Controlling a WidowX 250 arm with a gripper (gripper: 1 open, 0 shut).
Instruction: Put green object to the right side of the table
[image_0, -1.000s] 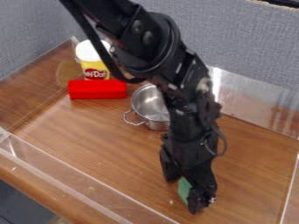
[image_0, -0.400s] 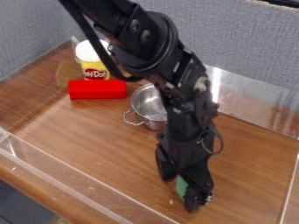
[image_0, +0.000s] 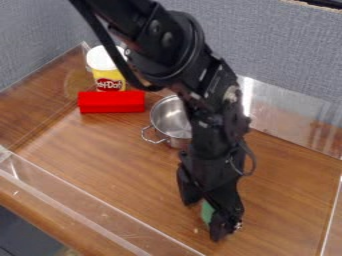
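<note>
Gripper: your black gripper (image_0: 218, 214) points straight down, jaws spread wide, low over the tabletop.
Green object: you see the small matte green cube (image_0: 209, 211) between the jaws, partly hidden; whether it is touched cannot be told.
Table: glossy brown wood-grain tabletop (image_0: 94, 145) with low clear walls.
Steel pot: small shiny steel pot (image_0: 168, 122), behind the cube.
Red block: red cylinder-like block (image_0: 110, 101), left of the pot.
Yellow tub: yellow tub (image_0: 104, 68), just behind the red block.

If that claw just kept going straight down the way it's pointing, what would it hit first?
Most likely the green cube, which peeks out right beneath the gripper, whose jaws are open. Under it is the wooden table. Whether they already touch is unclear.
</note>
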